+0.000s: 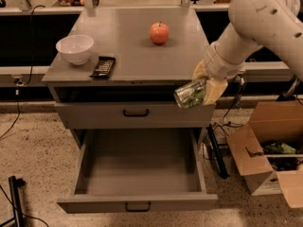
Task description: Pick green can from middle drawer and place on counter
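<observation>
A small shiny green-labelled can [189, 94] is clamped, tilted, in the gripper [204, 87] at four o'clock off the matte grey counter [137, 56]; the wide grey middle drawer [137, 167] is seen open over speckled floor [38, 145].

tool [204, 90] + green can [189, 94] at counter [137, 48] front-right corner | middle drawer [142, 167] below (pulled out)

The end effector [207, 83] hangs at the right centre of the frame, just off the worktop's [132, 46] front right corner. Its yellowish fingers [215, 90] are clamped on the green can [188, 95], which is tilted on its side in mid-air. Below, the middle drawer [137, 167] stands pulled out. On the worktop sit a red apple [159, 32], a white bowl [75, 48] and a dark snack bar [103, 66]. An open cardboard box [258, 150] sits at the lower right.
</observation>
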Tool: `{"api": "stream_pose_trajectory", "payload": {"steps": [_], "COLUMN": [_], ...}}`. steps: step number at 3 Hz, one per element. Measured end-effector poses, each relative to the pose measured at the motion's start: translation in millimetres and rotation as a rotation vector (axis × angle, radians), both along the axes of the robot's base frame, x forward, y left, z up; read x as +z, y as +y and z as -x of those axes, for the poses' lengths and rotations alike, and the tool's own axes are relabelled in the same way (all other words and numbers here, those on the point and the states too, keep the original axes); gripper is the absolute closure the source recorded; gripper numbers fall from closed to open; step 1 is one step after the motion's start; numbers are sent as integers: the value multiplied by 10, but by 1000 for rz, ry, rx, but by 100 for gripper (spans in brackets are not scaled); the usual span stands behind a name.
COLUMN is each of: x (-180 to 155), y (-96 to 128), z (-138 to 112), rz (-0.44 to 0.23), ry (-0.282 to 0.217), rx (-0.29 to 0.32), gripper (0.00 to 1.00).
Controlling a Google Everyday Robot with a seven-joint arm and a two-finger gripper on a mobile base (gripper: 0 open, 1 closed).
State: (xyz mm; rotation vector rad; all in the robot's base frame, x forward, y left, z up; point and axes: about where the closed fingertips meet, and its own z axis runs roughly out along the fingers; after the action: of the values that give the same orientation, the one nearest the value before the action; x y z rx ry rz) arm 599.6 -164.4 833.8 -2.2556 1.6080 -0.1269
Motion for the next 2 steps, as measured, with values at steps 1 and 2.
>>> {"api": "stream_pose_trajectory", "payload": {"steps": [1, 2], "x": [315, 428], "y": [178, 367], "z": [-295, -602], "rz": [-6, -75], "ry": [-16, 20], "rx": [-3, -5], "gripper": [100, 100]}}
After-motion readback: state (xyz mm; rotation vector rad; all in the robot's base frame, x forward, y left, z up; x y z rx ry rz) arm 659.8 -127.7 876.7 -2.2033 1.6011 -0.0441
